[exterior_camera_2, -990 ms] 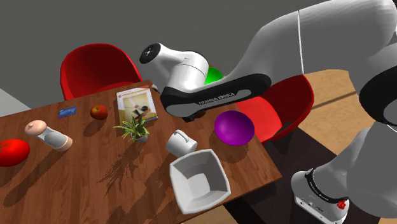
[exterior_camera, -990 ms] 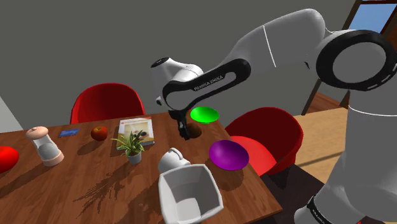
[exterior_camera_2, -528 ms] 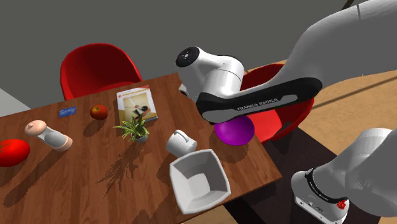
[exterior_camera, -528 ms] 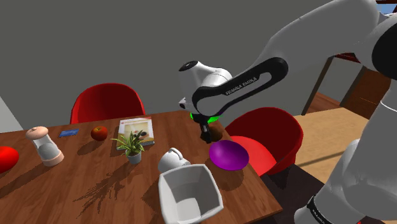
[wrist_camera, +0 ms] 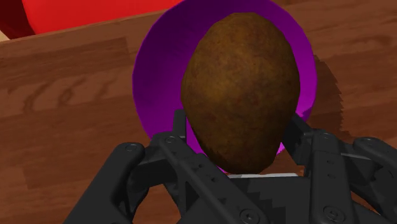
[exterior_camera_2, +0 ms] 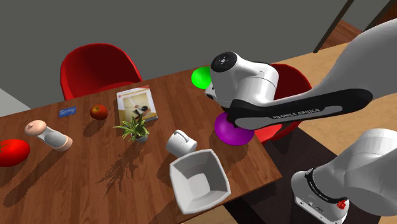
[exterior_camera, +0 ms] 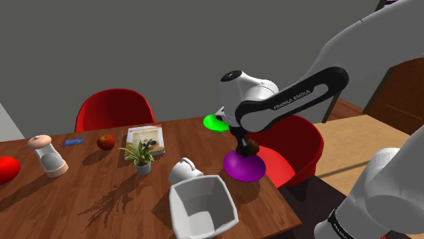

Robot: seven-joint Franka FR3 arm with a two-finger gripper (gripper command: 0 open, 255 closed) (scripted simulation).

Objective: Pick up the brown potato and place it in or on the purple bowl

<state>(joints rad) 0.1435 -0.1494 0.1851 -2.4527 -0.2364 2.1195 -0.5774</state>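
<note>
Black two-finger gripper [wrist_camera: 236, 124] is clamped on the brown oval potato [wrist_camera: 245, 76], whose long axis runs along the fingers. We judge the potato directly above the glossy purple bowl [exterior_camera: 243, 168] — right of centre in the shoulder view — so the release goes straight down.

We see a plain grey wall [exterior_camera: 102, 47] behind a brown wooden table [exterior_camera: 81, 197], with one red chair [exterior_camera: 112, 108] tucked at its far side near the wall and a second red chair [exterior_camera: 299, 139] at its end, where a lighter wooden floor [exterior_camera: 345, 142] begins, all under directional light that casts distinct dark shadows.
</note>
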